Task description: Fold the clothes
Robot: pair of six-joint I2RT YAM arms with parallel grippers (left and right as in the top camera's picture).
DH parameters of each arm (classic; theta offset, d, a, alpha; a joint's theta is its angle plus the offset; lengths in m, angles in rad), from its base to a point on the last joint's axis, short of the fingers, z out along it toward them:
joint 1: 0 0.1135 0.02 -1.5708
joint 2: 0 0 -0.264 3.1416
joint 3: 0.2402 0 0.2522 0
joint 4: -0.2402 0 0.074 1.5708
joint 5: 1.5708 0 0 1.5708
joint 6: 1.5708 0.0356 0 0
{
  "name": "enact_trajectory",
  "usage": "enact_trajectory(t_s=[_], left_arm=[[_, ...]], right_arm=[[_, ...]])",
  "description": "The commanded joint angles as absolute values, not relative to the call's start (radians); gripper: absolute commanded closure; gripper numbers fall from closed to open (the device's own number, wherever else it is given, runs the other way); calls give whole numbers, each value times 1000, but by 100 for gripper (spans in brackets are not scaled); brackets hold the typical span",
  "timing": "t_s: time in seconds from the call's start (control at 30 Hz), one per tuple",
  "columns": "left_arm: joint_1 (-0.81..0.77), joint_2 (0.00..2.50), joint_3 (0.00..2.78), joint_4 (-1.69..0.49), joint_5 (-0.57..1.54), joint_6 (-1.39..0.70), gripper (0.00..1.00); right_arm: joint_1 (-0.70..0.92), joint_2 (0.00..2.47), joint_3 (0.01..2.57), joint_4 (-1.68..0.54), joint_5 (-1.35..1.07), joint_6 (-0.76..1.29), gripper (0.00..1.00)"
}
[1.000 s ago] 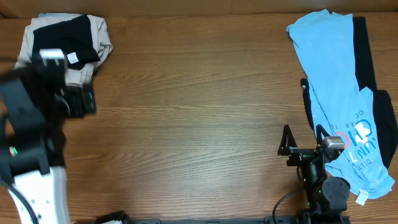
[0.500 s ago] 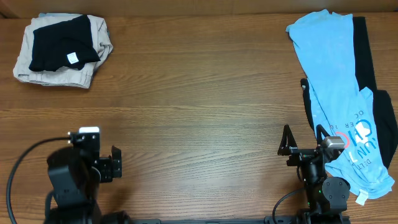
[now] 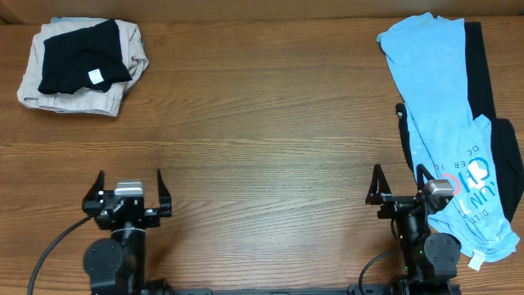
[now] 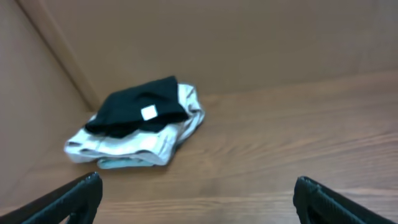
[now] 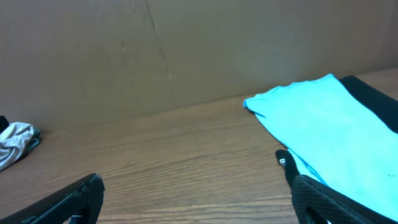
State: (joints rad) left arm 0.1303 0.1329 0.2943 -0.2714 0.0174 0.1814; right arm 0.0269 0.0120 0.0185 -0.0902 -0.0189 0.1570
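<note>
On the wooden counter (image 3: 270,123), a black T-shirt (image 3: 78,57) tops beige trousers (image 3: 74,102) far left; light blue T-shirts (image 3: 426,65) lie right. Left claw (image 3: 128,177) and right claw (image 3: 399,174) gape empty.

A robot test bench, as in a lab or workshop, is suggested. A left arm (image 3: 115,264) and a right arm (image 3: 430,252) are mounted at the near edge of a wood-grain table (image 3: 262,164), which is enclosed by plain brown board panels (image 4: 261,37).
</note>
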Motion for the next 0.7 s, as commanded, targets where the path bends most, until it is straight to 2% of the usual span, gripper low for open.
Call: enact_trajectory(t_s=[0.0, 0.23, 0.67], left_arm=[[118, 99, 199, -193, 52, 103, 0], [98, 41, 86, -61, -6, 73, 0], [84, 3, 5, -78, -3, 15, 0]], right_arm=[[25, 3, 8, -84, -12, 160, 0], [25, 3, 8, -84, -12, 160, 0], [25, 3, 8, -84, -12, 160, 0]])
